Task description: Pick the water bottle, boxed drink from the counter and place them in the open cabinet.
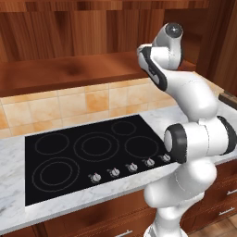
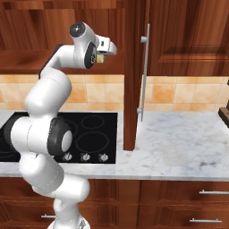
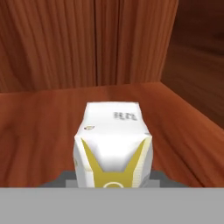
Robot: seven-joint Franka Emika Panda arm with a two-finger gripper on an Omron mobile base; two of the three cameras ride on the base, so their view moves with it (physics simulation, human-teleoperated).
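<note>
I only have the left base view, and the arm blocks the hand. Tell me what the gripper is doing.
Observer: The gripper is shut on the boxed drink, as the hand view shows.
Operator: Say where the carton is relative to the open cabinet.
Observer: In the hand view the open cabinet shelf spreads out beneath and beyond the carton, with the wood-grain back panel straight ahead.
Operator: Report whether it has been set down.
Observer: I cannot tell whether its base touches the shelf.
Operator: Describe what lies to the right of the cooktop.
Observer: A bare stretch of marble top under closed wall doors.
</note>
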